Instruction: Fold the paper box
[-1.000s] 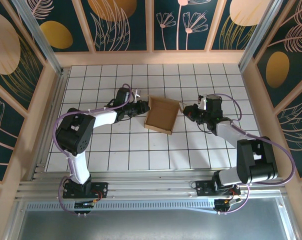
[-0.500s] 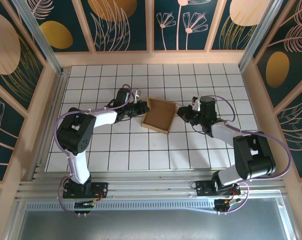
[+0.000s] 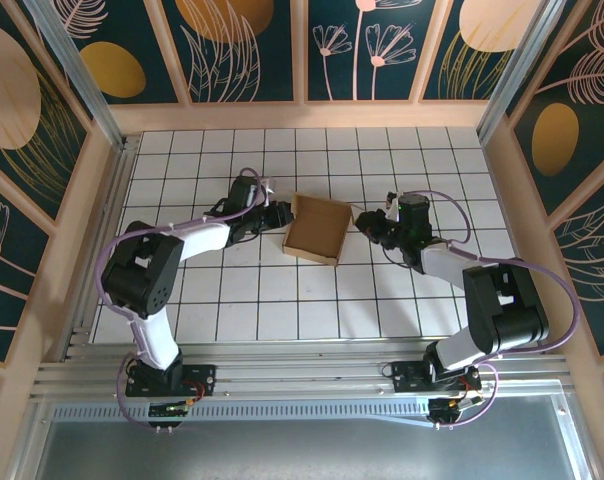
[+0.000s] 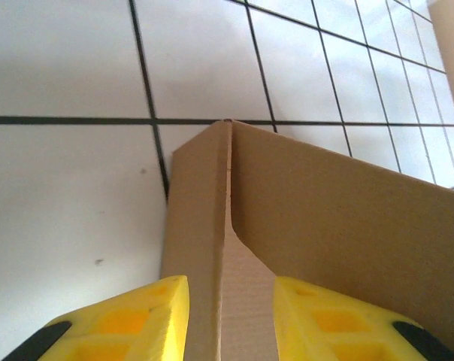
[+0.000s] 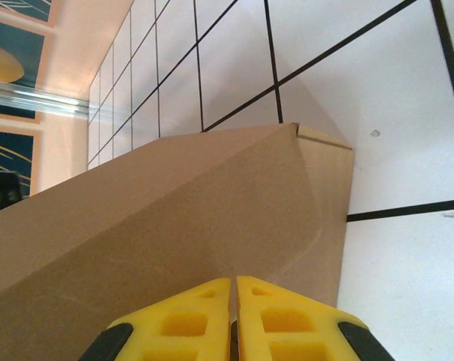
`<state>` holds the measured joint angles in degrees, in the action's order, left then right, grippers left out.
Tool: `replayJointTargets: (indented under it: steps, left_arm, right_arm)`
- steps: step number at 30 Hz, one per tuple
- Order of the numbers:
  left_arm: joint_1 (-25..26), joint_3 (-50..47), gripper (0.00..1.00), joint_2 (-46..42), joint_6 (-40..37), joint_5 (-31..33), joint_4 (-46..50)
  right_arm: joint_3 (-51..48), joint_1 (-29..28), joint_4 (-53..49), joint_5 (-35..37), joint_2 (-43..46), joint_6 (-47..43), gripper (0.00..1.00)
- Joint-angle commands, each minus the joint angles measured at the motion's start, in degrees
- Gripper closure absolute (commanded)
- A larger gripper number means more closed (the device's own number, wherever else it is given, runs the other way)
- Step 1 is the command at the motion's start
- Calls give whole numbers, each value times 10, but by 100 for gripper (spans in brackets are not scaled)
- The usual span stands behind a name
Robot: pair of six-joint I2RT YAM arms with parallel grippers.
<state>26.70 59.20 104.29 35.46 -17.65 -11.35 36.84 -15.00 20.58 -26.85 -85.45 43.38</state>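
Looking down from above, the left arm (image 3: 202, 237) stretches out toward 1 o'clock from its base, and the left tool (image 3: 279, 215) is parked right at the 9 o'clock edge of the paper box (image 3: 319, 230). On the left wrist cam its yellow fingers (image 4: 137, 320) sit one on each side of an upright corner of the box, with cardboard filling the gap between them. Honestly can't tell if that's a real pinch or already slack.

The box itself is a shallow brown tray, open side up and walls standing. It's turned a bit off the grid lines and sits around the middle of the white tiled bench (image 3: 232, 300), a touch toward 12 o'clock.

Over on the box's 3 o'clock side, the right arm (image 3: 452, 262) comes in with the right tool (image 3: 367, 222) just beside the box wall. On the right wrist cam that tool's two yellow pads (image 5: 287, 316) are clenched together with only a hairline slit between them and nothing in there. The brown wall rises right in front of them. Whether the tips actually touch the cardboard, I can't say.
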Motion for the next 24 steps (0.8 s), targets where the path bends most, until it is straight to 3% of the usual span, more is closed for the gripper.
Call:
replayJointTargets:
  steps: [1, 6, 12, 17, 20, 24]
  left_arm:
    - [3, -5, 65, -45, -38, 77, 41]
    - [3, -3, 66, -58, -65, 91, 82]
    - [1, -24, 68, -152, -46, 187, 117]
    - [-6, 22, 68, -228, -47, 255, 184]
    - [-9, 99, 63, -212, -68, 227, 228]
    - [-31, 308, 64, -51, -98, 124, 385]
  right_arm:
    - [-2, -6, -5, 26, 9, -23, 88]
    - [6, -4, -11, 29, 9, -30, 88]
    - [11, -5, -16, 27, 9, -36, 88]
    - [12, -5, -17, 28, 15, -41, 88]
    - [13, -4, -17, 29, 15, -41, 88]
    - [14, -5, -12, 24, 7, -31, 88]
